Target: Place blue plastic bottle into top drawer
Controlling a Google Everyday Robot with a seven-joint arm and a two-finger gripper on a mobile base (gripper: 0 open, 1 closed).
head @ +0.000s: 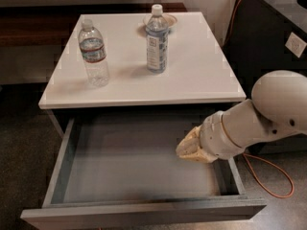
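Claw (187, 146) over right of top drawer (144, 213)

Plastic bottles: two, both upright on the white square desk (201, 75).
Blue-tinted clear plastic bottle (156, 42), white cap, tall blue-and-white label: one.
Clear plastic bottle (94, 56), narrow red-and-blue label band: one.
Dark grey top drawer (144, 211), pulled open: one.
Tool (188, 146), beige: one, over the drawer's right side.
White robot arm (268, 114): one.
Shallow dish (169, 19) behind the blue-tinted bottle: one.
Orange cable (273, 176) on the floor: one.
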